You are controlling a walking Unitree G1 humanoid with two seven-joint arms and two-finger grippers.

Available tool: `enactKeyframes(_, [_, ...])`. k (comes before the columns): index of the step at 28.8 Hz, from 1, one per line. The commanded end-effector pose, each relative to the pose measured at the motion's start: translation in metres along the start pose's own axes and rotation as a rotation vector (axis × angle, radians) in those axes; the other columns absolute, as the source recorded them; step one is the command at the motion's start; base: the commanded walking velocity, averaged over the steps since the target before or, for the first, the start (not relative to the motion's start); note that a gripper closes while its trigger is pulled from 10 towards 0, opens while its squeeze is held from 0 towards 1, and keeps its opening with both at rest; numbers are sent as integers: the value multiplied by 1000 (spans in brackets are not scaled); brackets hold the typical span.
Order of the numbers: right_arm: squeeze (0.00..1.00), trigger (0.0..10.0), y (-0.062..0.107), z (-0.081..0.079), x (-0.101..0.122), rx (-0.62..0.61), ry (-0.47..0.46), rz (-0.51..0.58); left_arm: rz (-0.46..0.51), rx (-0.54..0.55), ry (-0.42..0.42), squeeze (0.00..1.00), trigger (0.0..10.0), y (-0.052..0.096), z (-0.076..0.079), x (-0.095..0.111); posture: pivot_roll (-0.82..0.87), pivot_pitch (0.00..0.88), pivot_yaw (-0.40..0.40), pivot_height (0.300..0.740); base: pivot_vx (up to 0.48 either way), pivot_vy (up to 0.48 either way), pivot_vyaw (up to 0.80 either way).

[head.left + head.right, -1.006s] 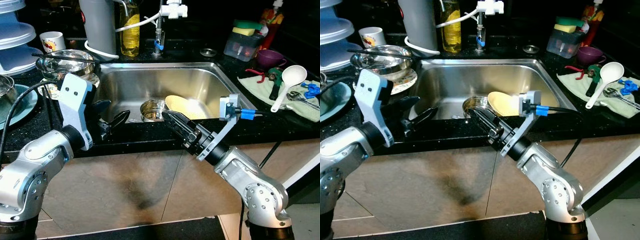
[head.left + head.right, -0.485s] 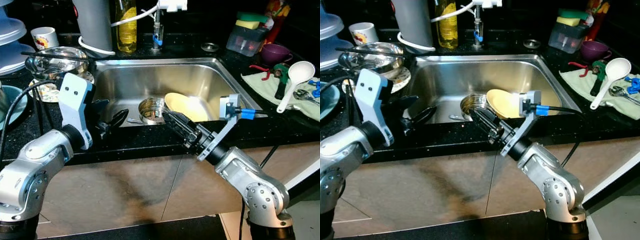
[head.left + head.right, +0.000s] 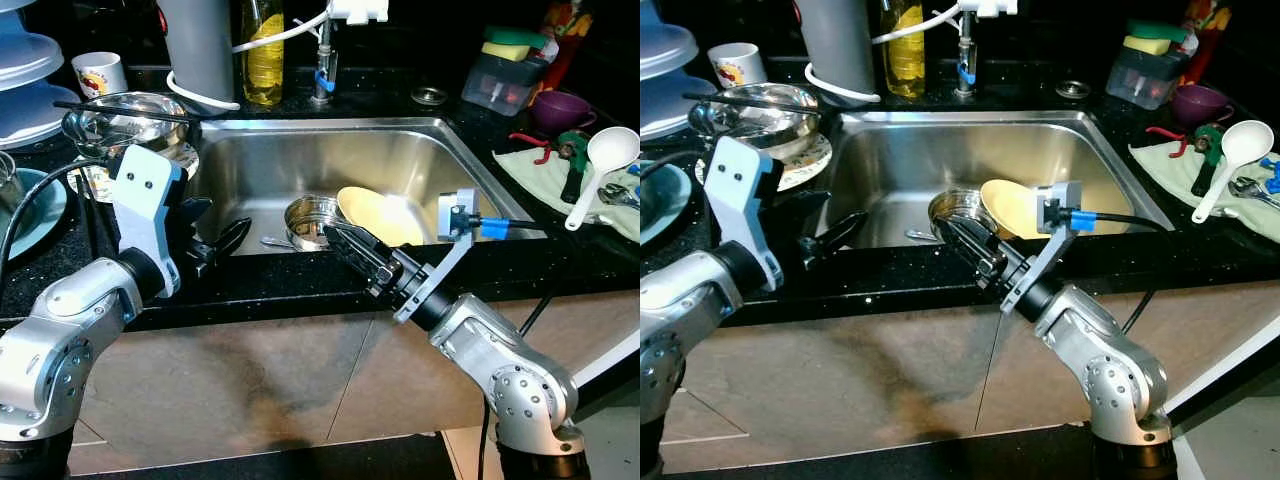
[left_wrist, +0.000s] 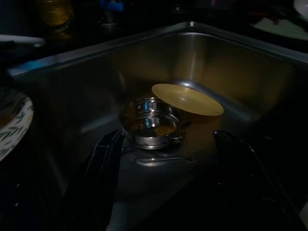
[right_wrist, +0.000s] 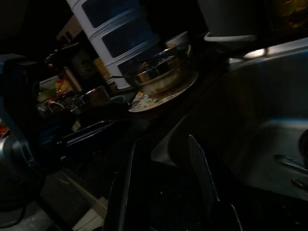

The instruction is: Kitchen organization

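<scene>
Sink holds steel pot beside yellow plate; both grippers' fingers apart.

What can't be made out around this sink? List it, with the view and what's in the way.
- Steel pot contents: left wrist view, too dark.
- Yellow plate near edge: eye views, right gripper covers it.
- Spoon on the sink floor: eye views, mostly behind the counter edge; dim in the left wrist view.
- White stacked containers: cut off by the left edge.
- Left gripper: free of the dishes, jaws spread.
</scene>
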State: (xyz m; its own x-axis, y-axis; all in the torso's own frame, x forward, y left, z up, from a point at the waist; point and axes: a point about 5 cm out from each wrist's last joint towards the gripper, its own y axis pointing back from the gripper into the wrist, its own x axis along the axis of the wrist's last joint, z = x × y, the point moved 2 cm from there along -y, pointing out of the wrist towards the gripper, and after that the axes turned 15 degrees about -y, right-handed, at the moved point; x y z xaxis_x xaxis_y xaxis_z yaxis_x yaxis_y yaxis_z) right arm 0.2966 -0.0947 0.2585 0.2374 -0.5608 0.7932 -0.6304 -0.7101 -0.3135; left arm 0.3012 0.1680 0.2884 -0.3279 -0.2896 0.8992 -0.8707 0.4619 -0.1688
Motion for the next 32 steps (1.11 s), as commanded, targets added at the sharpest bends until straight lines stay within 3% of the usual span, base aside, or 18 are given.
enactKeyframes(1, [0,10000,1,2,-6,-12,-4,-25,-16,5,-8,0,10000,1,-2,-2,-23,179,-59,740,0,480,0])
enactKeyframes(10, [0,10000,0,1,-6,-11,-5,-23,-15,-1,-14,0,10000,0,-2,-1,-20,173,-55,740,0,480,0])
enactKeyframes(14, [0,10000,0,1,-7,-11,-6,-21,-58,20,-25,0,10000,-1,-6,-4,-18,170,-50,740,0,0,0])
enactKeyframes(24, [0,10000,1,1,-7,-14,-5,-16,-97,54,-44,0,10000,0,-13,-9,-17,168,-46,740,0,-465,0])
enactKeyframes(27, [0,10000,1,1,-8,-14,-6,-17,-91,56,-23,0,10000,-1,-13,-10,-17,171,-47,740,0,0,0])
enactKeyframes(32, [0,10000,2,2,-7,-18,-4,-18,-111,64,-76,0,10000,-2,-13,-11,-17,173,-47,740,0,0,0])
